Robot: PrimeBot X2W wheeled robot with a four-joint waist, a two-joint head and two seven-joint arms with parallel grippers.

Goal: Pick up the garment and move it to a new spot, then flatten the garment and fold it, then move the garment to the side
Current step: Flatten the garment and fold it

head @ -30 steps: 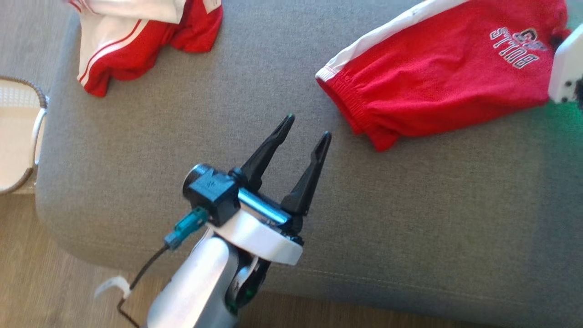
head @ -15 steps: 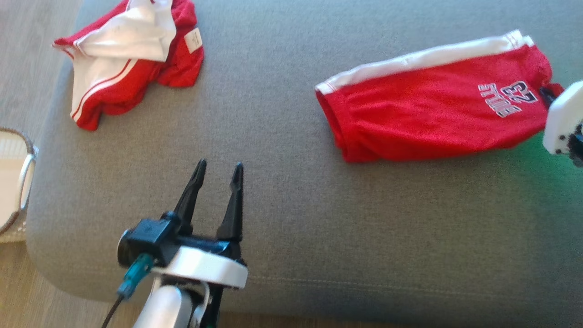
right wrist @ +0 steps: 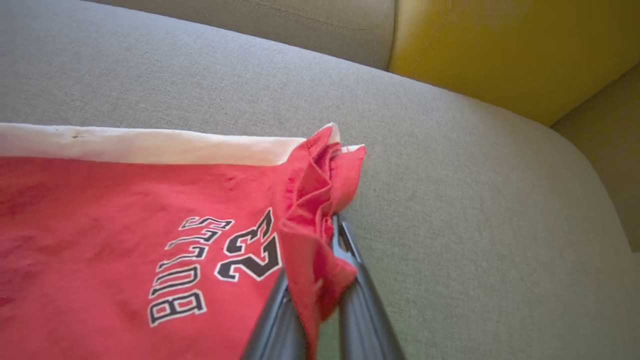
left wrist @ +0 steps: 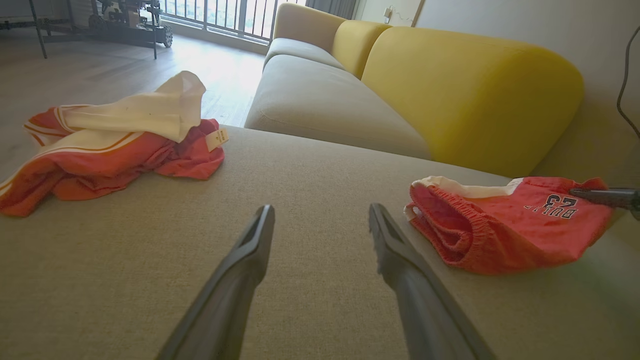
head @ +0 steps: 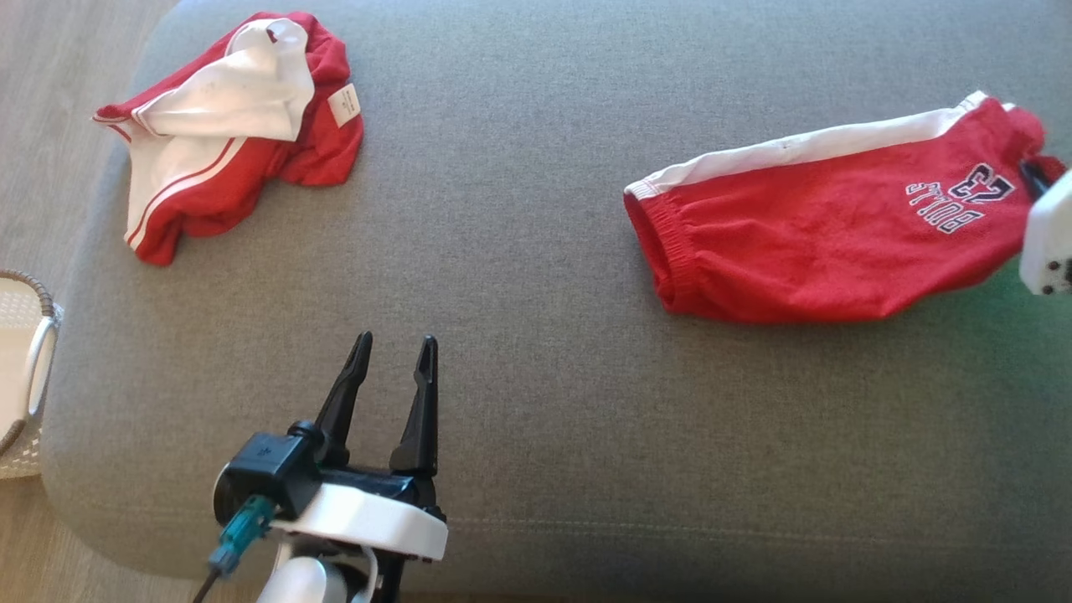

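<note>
Ahead of my left gripper (head: 396, 338) I have a wide bare stretch of grey cushion (head: 536, 251). A crumpled red-and-white garment (head: 226, 134) blocks the far left corner, the red shorts (head: 837, 243) the right side. A white basket (head: 21, 331) stands beside the cushion's left edge; a yellow backrest (left wrist: 470, 95) rises beyond the shorts.

The red Bulls shorts (head: 829, 243) have been drawn rightward by the right jaws, away from the red-and-white garment (head: 226, 142). The left jaws have been pulled back toward the front edge of the sofa (head: 586, 435).
</note>
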